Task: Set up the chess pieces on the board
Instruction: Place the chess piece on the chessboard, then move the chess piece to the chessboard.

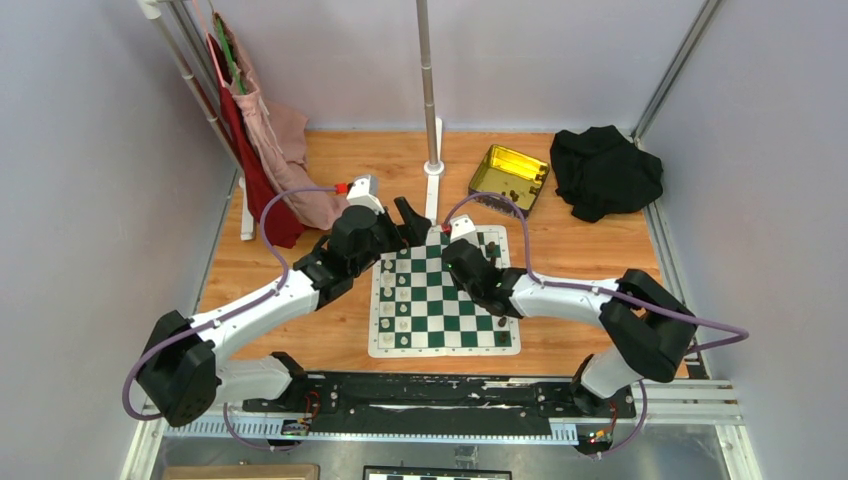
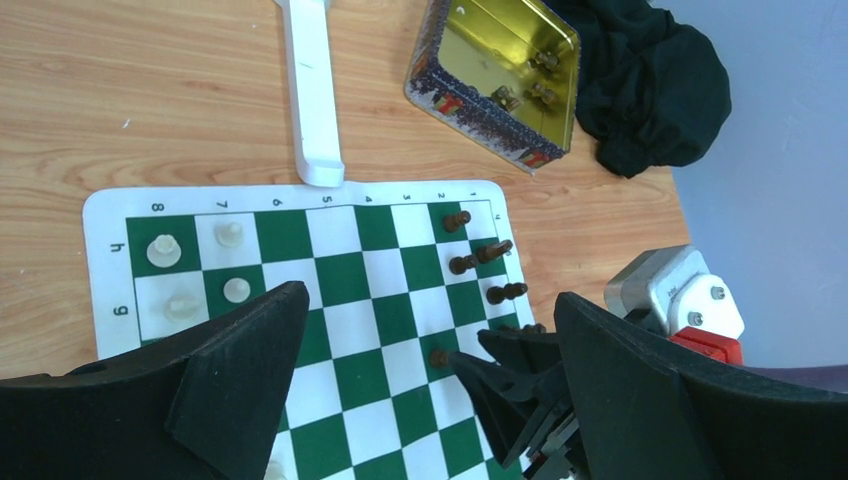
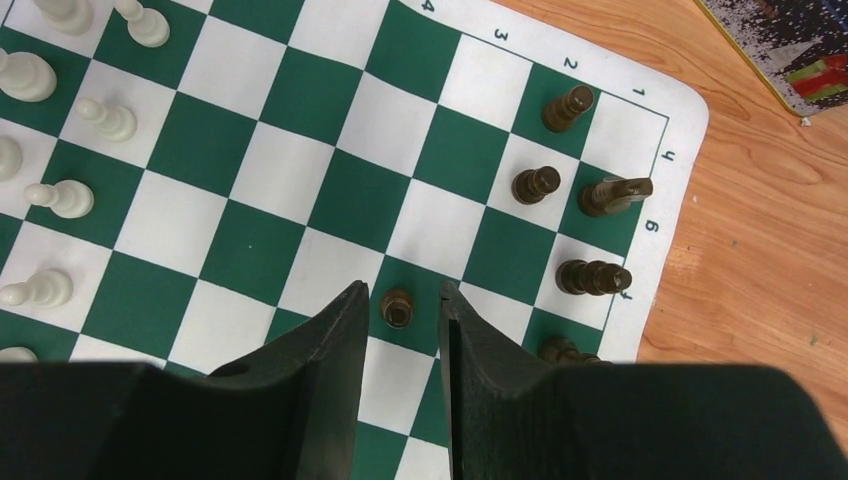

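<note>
Fingers of the right gripper are standing partly apart and straddling one dark pawn. A sliver of green square is showing on either side of it, so they are not pinching it. The left gripper is hovering over the board with its jaws spread wide and nothing between them. The board is lying flat on the wooden table. The gold tin is sitting beyond the board's far right corner with a few dark figures inside. The chess pieces already placed are clustering along the two edge files by that corner, well apart from the cream ones opposite. Judging by its look, the pawn is going to handle as light, rigid and smooth. Its narrow foot is likely to tip under a sideways nudge, so closing squarely on its round head or neck from above is looking like the safest hold.
</note>
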Robot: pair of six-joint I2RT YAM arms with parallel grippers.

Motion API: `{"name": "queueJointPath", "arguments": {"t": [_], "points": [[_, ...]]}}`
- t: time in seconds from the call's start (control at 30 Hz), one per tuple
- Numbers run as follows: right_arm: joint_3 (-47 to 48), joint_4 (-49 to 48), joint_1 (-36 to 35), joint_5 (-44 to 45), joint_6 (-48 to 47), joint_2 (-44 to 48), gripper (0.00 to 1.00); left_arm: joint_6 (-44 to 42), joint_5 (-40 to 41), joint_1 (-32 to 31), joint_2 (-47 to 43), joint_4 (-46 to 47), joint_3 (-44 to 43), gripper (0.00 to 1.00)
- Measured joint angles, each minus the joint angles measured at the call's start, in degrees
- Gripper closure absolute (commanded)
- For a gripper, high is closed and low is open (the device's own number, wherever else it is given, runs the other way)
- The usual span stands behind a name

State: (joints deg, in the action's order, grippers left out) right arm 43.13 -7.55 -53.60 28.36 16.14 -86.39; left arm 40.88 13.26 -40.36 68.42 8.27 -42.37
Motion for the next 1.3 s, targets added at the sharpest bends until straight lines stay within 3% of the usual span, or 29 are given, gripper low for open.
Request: {"name": "queueJointPath", "arguments": {"t": [0.63,0.73,1.0,1.3], "points": [[0.6,2.0,3.0,-6.2,2.3,-3.4,0.66,0.0,0.0,-0.4,1.5,0.8,-0.4,0.0],[0.6,2.0,3.3,-7.0,2.4,-4.0,0.7,0.0,0.0,-0.4,1.8,1.2,-0.4,0.0],[0.6,1.7,3.9,-8.3,2.6,-4.9,0.93,0.0,0.0,-0.4,2.4,1.6,-0.4,0.0],[0.6,1.6,4.0,-8.3,2.6,-4.1,0.95,0.0,-0.1,-0.4,3.0,2.0,-0.4,0.0]]}}
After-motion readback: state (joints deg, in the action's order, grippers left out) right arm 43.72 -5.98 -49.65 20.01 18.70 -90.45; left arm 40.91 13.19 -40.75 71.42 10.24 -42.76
